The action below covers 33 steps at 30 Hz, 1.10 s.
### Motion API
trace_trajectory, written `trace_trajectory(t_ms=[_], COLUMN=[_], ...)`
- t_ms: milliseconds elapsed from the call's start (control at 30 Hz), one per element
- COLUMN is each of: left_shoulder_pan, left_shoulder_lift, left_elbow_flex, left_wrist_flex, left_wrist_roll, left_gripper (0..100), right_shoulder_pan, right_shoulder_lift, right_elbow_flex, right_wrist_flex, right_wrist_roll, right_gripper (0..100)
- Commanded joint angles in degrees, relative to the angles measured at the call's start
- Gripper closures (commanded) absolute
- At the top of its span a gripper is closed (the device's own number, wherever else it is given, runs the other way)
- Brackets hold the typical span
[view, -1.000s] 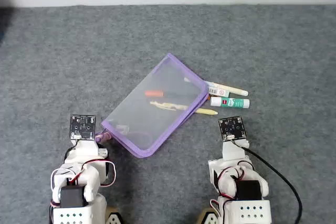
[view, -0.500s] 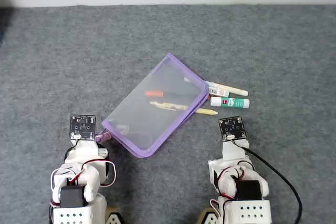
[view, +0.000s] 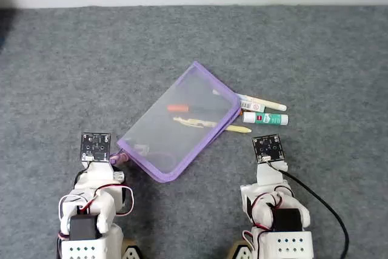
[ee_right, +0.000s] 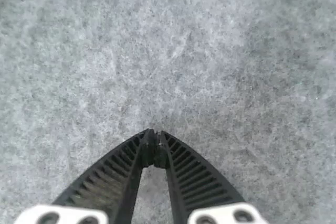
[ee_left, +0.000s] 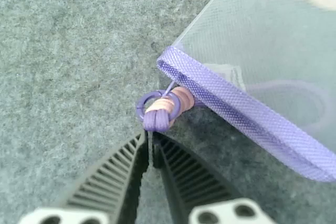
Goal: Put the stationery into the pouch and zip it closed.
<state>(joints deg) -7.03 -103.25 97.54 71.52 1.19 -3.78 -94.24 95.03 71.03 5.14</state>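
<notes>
Evidently nothing has moved: the pouch (view: 179, 125) lies flat, the glue stick (view: 265, 118) and pens (view: 262, 102) not yet fully inside. Left gripper (ee_left: 152, 148), pressed together, sits beside the pouch's zip pull (ee_left: 160, 109); right gripper (ee_right: 156, 150), likewise together, rests near the pouch. Progress looks stalled.

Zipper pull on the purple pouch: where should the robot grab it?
Probably the looped end of the zipper pull, which sticks out past the pouch corner onto bare mat. Come from the left gripper side; the loop points straight at it.
</notes>
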Motion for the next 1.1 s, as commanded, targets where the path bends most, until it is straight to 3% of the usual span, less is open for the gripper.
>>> trace_trajectory(t_ms=[0,433,667,833,1067], left_shoulder_pan=[-0.18,-0.18,-0.18,-0.18,-0.18], left_shoulder_lift=[-0.53,-0.53,-0.53,-0.53,-0.53], left_elbow_flex=[-1.19,-1.19,-1.19,-1.19,-1.19], left_wrist_flex=[0.26,0.26,0.26,0.26,0.26], left_wrist_roll=[0.26,0.26,0.26,0.26,0.26], left_gripper=[99,99,99,99,99], right_shoulder_pan=[0.04,0.22,-0.48,-10.24,-18.68], right_shoulder_lift=[0.04,0.04,0.75,0.92,14.02], right_elbow_flex=[-0.35,-0.44,-2.99,-11.16,-20.22], right_wrist_flex=[0.22,-0.48,-9.36,-1.27,-1.01], right_wrist_roll=[-0.35,-0.09,0.79,0.62,0.97], right_gripper=[99.0,99.0,99.1,99.1,99.1])
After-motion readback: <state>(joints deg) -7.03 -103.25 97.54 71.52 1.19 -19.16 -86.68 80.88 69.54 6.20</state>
